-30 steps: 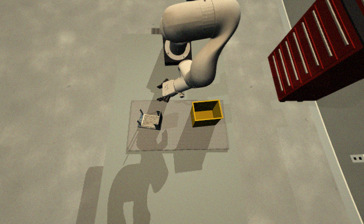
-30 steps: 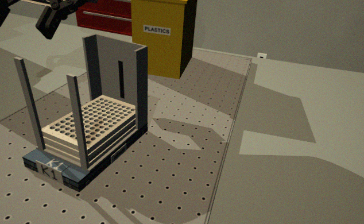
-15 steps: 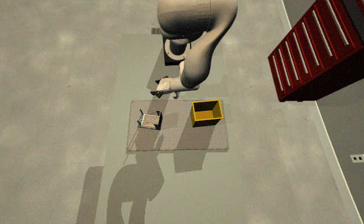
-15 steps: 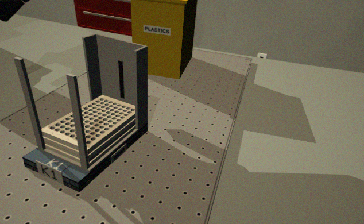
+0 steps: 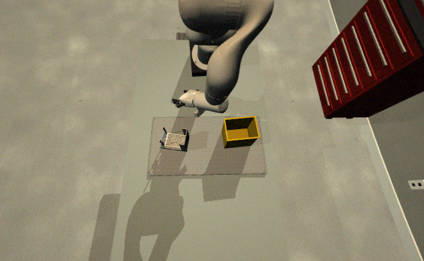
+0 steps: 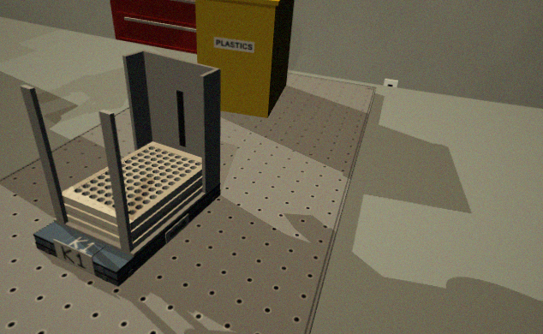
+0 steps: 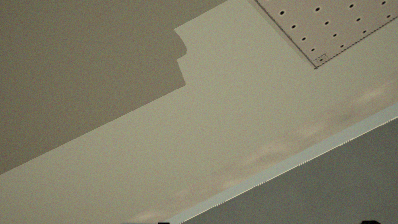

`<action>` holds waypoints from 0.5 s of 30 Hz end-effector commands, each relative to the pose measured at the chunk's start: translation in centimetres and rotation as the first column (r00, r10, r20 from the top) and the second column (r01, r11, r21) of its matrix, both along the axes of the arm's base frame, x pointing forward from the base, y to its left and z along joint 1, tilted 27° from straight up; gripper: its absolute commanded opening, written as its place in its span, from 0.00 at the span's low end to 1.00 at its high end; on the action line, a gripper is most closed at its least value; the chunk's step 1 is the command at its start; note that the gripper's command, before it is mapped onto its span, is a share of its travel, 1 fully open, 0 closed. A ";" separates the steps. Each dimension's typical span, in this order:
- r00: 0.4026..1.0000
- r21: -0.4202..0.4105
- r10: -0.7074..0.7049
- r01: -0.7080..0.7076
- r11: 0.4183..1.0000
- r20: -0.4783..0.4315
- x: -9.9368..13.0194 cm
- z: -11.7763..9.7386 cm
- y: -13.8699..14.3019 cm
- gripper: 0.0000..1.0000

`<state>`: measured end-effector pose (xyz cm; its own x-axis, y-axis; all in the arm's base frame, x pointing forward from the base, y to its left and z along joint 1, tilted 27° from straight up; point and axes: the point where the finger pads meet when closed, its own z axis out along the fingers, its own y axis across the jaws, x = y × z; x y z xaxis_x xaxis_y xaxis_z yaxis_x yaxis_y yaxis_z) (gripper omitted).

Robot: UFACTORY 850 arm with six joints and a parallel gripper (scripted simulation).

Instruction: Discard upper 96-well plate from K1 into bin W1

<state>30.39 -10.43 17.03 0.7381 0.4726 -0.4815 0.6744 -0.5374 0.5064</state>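
From the top view you see the white arm's gripper (image 5: 178,102) with jaws wide, empty, at twelve o'clock from the dark-blue stack rack K1 (image 5: 185,137). The cream perforated 96-well plate (image 5: 174,140) lies uppermost inside; the yellow plastics bin W1 (image 5: 241,134) stands upright at three o'clock. From the exterior view, the plate (image 6: 142,176) tops the stack. The wrist view shows floor and a corner of the perforated tabletop (image 7: 330,25).
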 end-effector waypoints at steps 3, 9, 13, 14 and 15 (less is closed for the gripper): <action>0.985 0.061 -0.169 0.166 0.984 0.037 -0.7 0.2 0.2 1.00; 0.956 0.111 -0.288 0.280 0.953 0.062 -0.9 0.3 0.6 1.00; 0.911 0.165 -0.404 0.387 0.907 0.083 -1.0 0.4 1.0 1.00; 0.898 0.179 -0.432 0.412 0.894 0.088 -1.0 0.5 1.0 1.00; 0.884 0.193 -0.459 0.436 0.879 0.092 -1.0 0.6 1.5 1.00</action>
<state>29.39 -9.41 17.45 0.9211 0.1978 -0.3352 0.3456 -0.8119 0.4706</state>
